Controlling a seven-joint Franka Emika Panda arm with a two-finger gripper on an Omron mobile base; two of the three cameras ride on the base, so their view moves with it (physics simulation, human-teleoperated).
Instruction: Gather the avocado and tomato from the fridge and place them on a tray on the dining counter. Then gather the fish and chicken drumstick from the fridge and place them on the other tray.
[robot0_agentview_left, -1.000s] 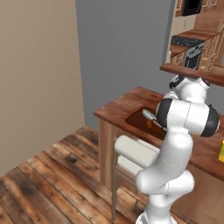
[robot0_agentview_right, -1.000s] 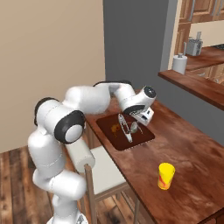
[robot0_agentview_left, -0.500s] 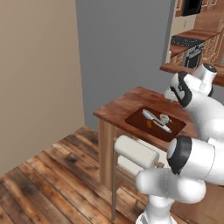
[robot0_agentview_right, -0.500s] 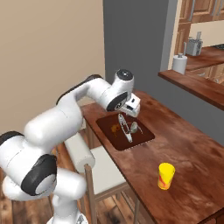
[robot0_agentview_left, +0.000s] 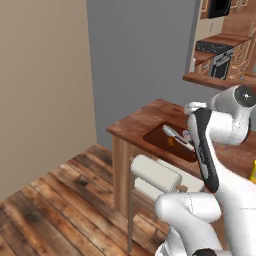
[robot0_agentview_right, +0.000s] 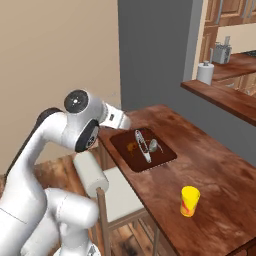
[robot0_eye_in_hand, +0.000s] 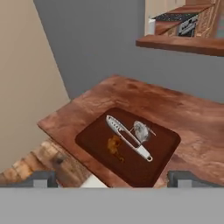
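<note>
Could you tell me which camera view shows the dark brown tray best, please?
The hand view: the dark brown rectangular tray lies whole and near. The right base view shows it smaller; in the left, the arm hides its far end.

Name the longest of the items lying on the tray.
The silvery kitchen tool, a slim strip running diagonally across the tray. The brown drumstick and the grey lump beside it are much shorter.

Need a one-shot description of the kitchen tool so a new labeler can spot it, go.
Start at the dining counter, the long reddish-brown wood top, and find the dark brown tray near its far end. The kitchen tool is the long, slim silvery shape lying diagonally across the tray; the small brownish-orange piece and the rounder grey lump flanking it are much shorter.
</note>
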